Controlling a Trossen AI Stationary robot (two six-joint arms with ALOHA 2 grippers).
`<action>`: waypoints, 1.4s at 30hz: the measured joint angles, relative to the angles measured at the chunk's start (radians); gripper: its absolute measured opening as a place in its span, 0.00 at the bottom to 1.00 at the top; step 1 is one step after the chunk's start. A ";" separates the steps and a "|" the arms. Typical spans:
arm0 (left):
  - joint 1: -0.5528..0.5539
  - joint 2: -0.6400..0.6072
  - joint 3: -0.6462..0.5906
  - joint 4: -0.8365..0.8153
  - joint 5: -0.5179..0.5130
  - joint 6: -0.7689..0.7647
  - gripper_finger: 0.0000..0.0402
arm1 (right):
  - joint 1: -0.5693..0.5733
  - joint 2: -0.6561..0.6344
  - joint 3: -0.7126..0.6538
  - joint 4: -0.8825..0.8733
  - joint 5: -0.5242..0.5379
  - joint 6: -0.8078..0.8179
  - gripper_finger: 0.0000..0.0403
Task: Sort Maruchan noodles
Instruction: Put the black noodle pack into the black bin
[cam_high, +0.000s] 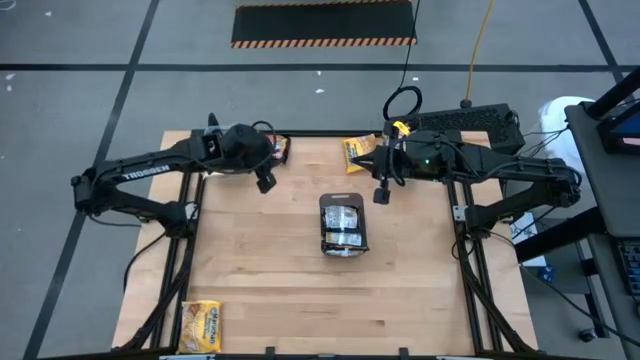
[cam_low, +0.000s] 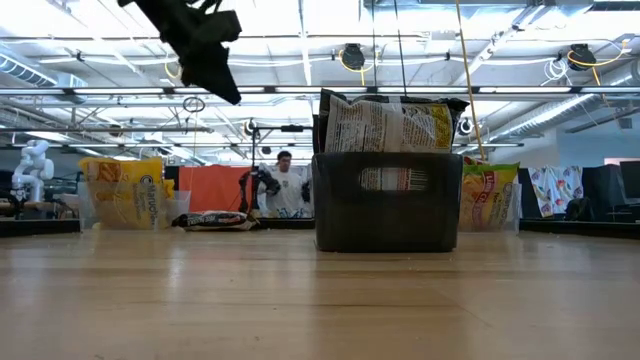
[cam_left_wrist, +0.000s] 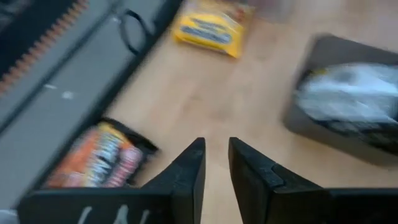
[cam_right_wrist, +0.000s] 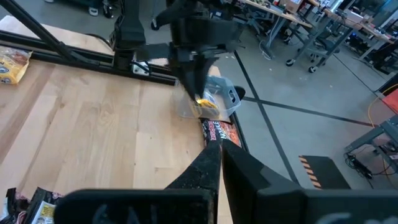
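The pale wooden worktop lies mostly bare, with wide open board at the near side and around the dark grey rectangular tray at its middle, which holds silvery packets. Beyond the far edge is grey floor with a black-and-orange striped mat; a person stands in the room behind. The left pincer, fingers slightly apart and empty, hangs just beside the dark red-orange noodle packet at the far edge. The right pincer, closed, hangs near the yellow noodle packet. Another yellow packet lies at the near left corner.
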 joint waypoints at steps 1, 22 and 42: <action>0.001 0.012 0.002 0.014 -0.028 0.005 0.20 | 0.000 0.000 0.000 0.000 0.000 0.000 0.03; 0.018 0.395 0.000 0.108 -0.202 0.208 0.20 | 0.000 -0.003 0.000 -0.004 0.000 -0.052 0.03; 0.016 0.440 0.000 0.193 -0.298 -0.317 0.20 | 0.000 -0.049 0.000 -0.006 0.105 -0.064 0.03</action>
